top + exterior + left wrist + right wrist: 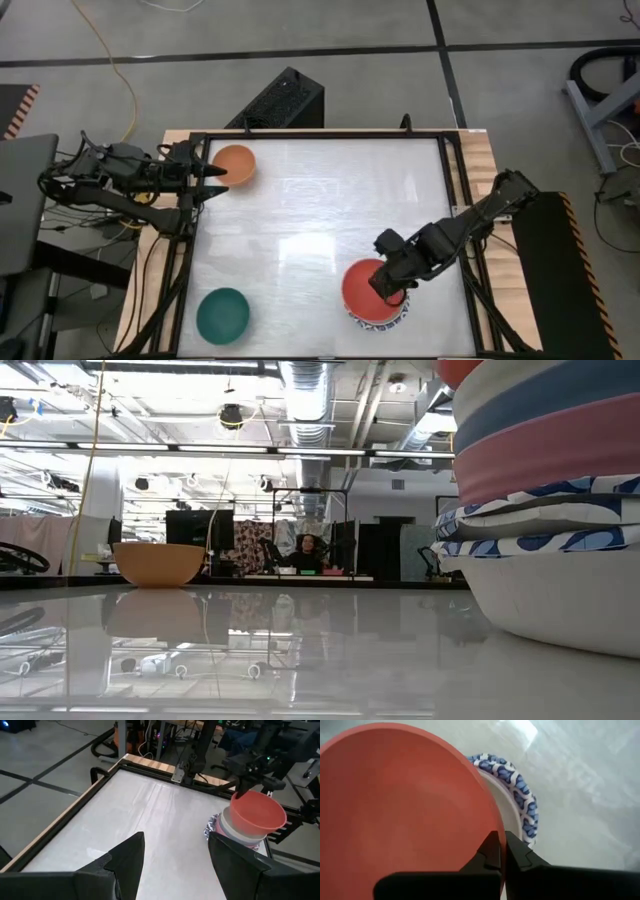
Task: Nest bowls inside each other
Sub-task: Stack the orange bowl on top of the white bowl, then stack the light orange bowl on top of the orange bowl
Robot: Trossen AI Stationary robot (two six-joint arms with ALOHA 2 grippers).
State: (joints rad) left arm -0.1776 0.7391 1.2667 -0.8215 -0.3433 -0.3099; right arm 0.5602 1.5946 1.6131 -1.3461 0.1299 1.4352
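Observation:
A red bowl hangs over a stack of nested bowls at the table's near right, with my right gripper shut on its rim. The stack shows blue-patterned rims, a pink bowl and a blue one. At the far left an orange bowl rests on its base, and my left gripper hangs part open high above the table's level, touching nothing. A teal bowl rests on the table at the near left. My right gripper pinches the red bowl's rim on the side toward the table's right edge, one finger inside the bowl and one outside. The fingers come from above, pointing steeply down. The bowl sits mouth up over the stack; whether its base touches the bowl below, I cannot tell.
The white tabletop between the bowls is bare, framed by a dark rail. Beyond the far edge stands a black box. In the low view a person sits in the room behind the table.

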